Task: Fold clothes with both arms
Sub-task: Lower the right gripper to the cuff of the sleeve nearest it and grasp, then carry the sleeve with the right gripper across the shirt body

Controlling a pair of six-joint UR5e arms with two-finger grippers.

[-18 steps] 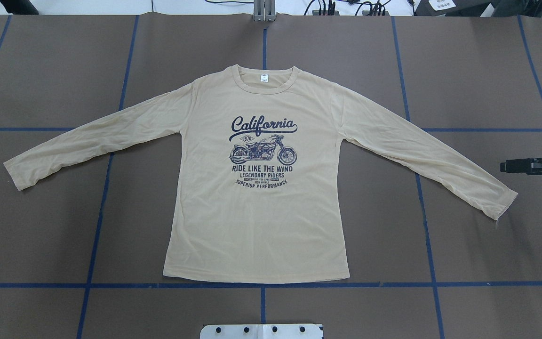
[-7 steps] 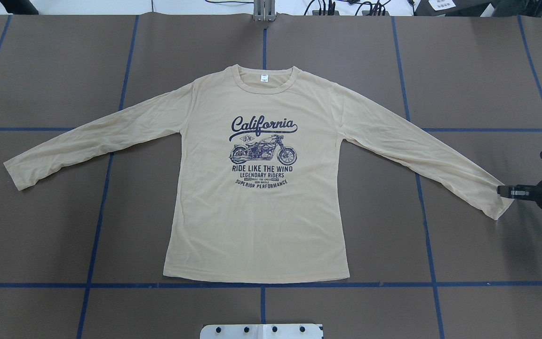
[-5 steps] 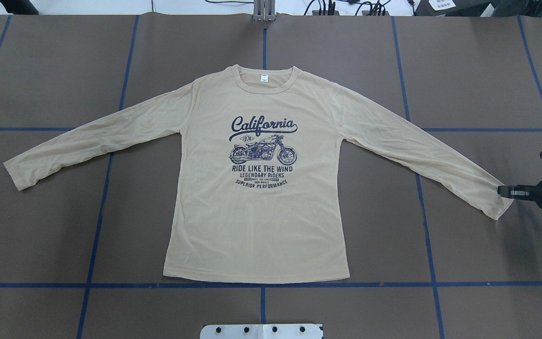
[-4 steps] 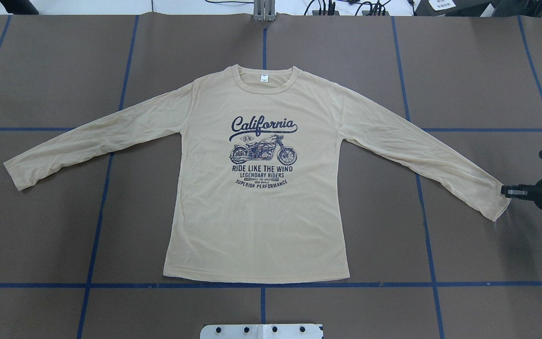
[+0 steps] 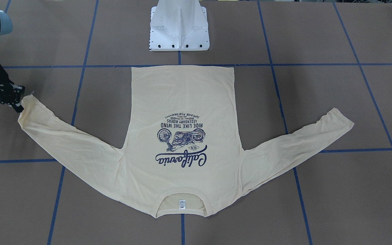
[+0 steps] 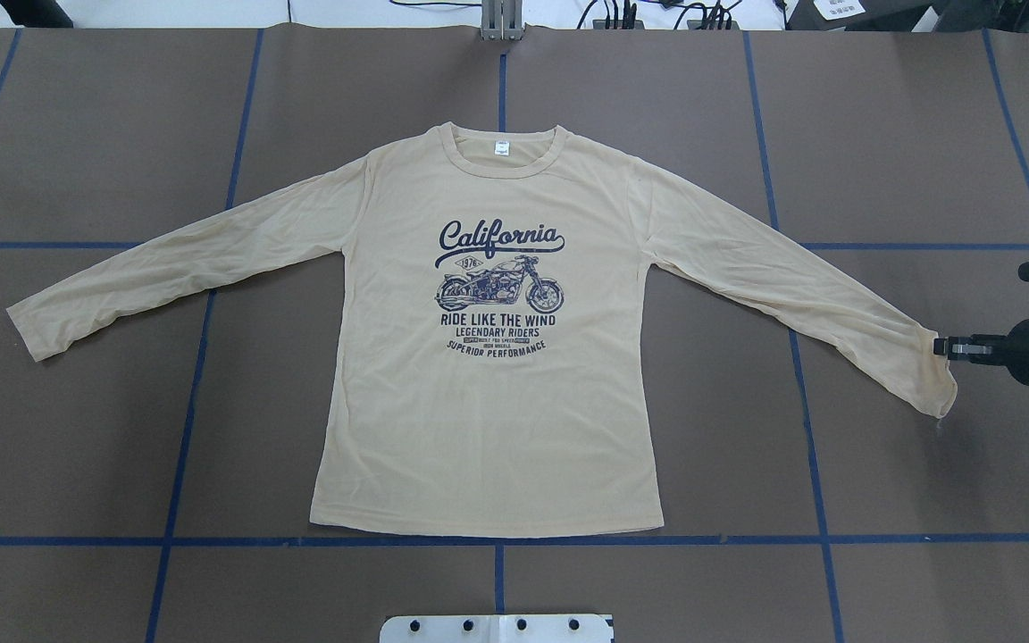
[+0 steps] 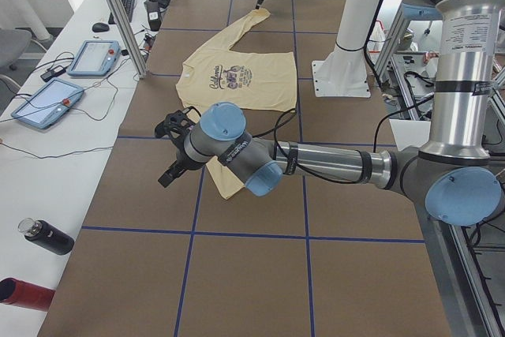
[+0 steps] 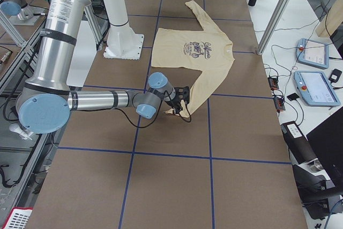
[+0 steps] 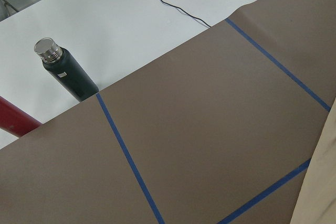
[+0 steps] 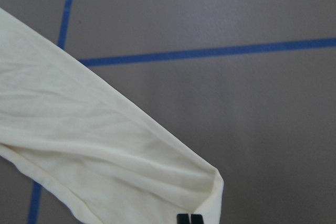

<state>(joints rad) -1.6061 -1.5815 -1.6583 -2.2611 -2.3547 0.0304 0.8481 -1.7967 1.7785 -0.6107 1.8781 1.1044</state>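
The cream-yellow shirt (image 6: 492,402) lies flat, print side up, collar at the far side, both sleeves spread out. My right gripper (image 6: 941,346) is shut on the cuff (image 6: 941,379) of the sleeve on that side, and the cuff's corner is curled up at the fingertips. The right wrist view shows the fingertips (image 10: 184,218) pressed together at that folded corner. From the front, the same gripper (image 5: 18,106) meets the cuff at the view's left. My left gripper (image 7: 167,175) appears only in the exterior left view, hovering beside the other sleeve's end (image 7: 225,183); I cannot tell its state.
The white pedestal base (image 5: 179,25) stands just behind the shirt's hem. A dark green bottle (image 9: 65,72) and a red bottle (image 9: 16,121) stand on the white bench past the mat's left end. Teach pendants (image 7: 47,104) rest on the far bench.
My right gripper came in from the right edge, dropped to the sleeve's cuff and closed on it. Since then the cuff corner has shifted a little inward and curled up.
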